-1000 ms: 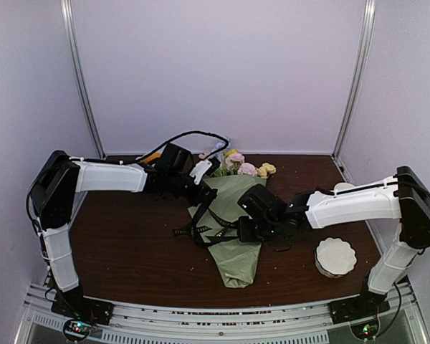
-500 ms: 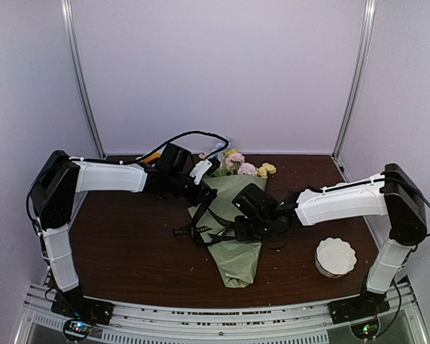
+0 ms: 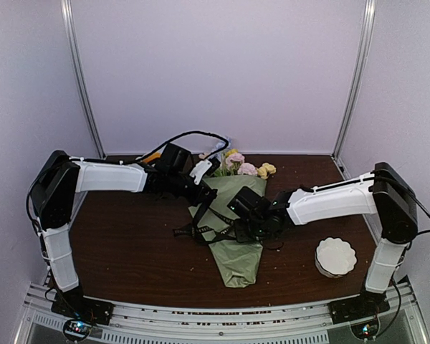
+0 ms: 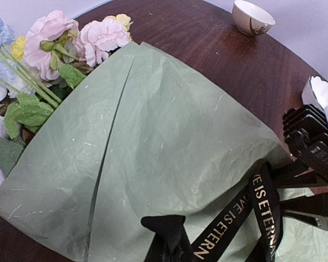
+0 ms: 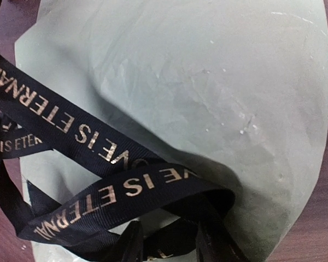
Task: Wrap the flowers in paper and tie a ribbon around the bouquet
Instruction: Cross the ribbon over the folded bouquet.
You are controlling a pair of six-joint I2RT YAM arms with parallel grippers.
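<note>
**Two end effectors working one ribbon**

Left end effector is clamped tight on the black ribbon at the upper left edge of the bouquet. Right end effector sits mid-cone, fingers partly parted, straddling the ribbon loop over the green paper. The bouquet lies flat on the worktop, with the flowers pointing away.

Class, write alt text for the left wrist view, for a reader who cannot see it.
A sage-green paper cone fills the frame, pastel flowers poking out upper left. Black ribbon with gold lettering crosses its narrow end at the bottom; a small cup sits top right on the dark table.
</note>
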